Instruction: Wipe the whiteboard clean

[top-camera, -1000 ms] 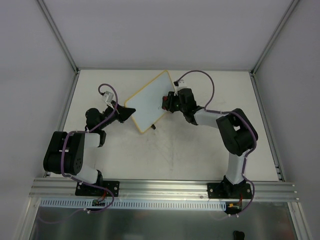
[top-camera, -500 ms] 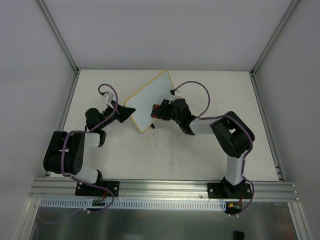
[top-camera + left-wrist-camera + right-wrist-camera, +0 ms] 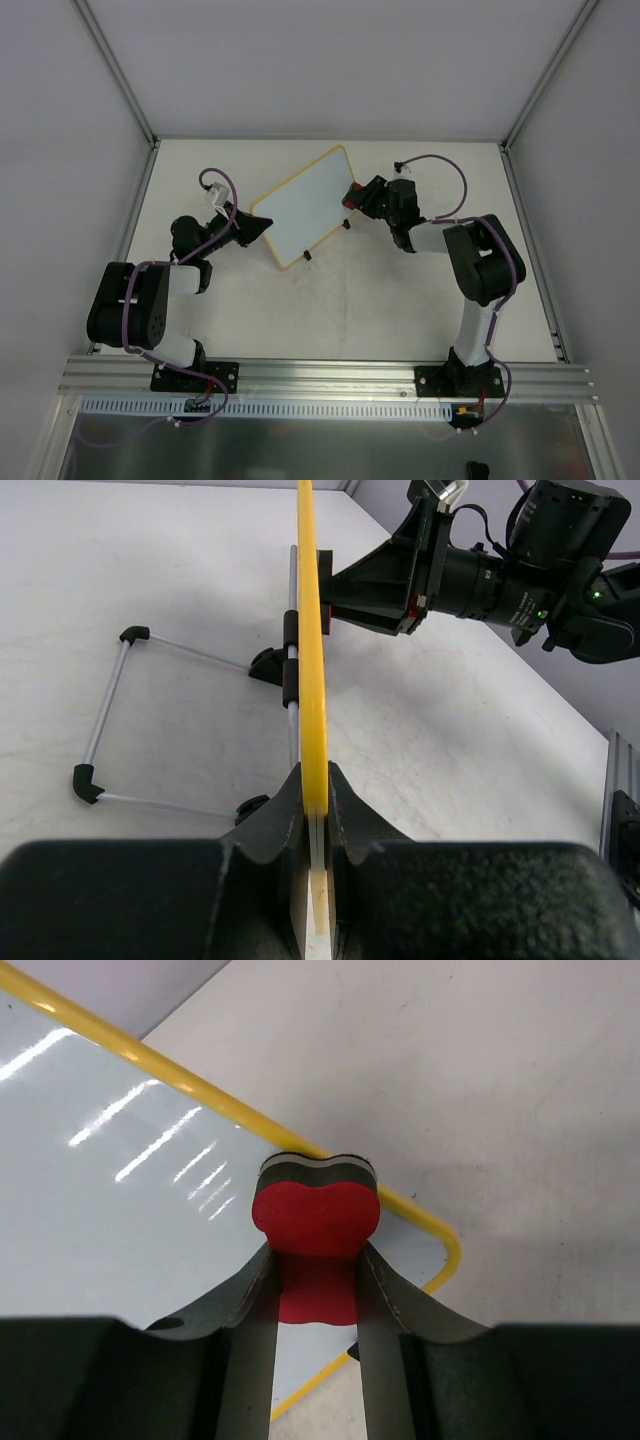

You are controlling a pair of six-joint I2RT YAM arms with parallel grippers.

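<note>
– Yellow rim is nearly all the left wrist camera gets of the whiteboard [image 3: 311,660]. It sees the board edge-on, so the writing face is hidden there. Can you read the face anywhere?
– From above it looks plain white, and any faint marks would be too small to make out. The right wrist view shows only one rounded corner with glare streaks on the face well to its left. The rest is cut off.
– And the grippers?
– The left gripper [image 3: 315,800] is clamped tight on the board's rim, and the board runs straight ahead from between its fingers. The gripper's black body hides the nearest stretch of rim. On the board's back side, a wire stand [image 3: 105,715] with black feet reaches down to the table [image 3: 480,730].
– The right one?
– The right gripper [image 3: 316,1260] pinches a red eraser [image 3: 316,1218], squeezed narrow at the waist. The eraser's dark end sits just ahead of the fingers, at the yellow rim beside that corner. Whether it presses on the board or only meets it, I cannot tell.
– Arm poses?
– From above, the left arm folds back at the elbow, and its forearm reaches out to the board's left corner. The right arm rises from its base, bends, and stretches leftward with its wrist low at the board's right edge.
</note>
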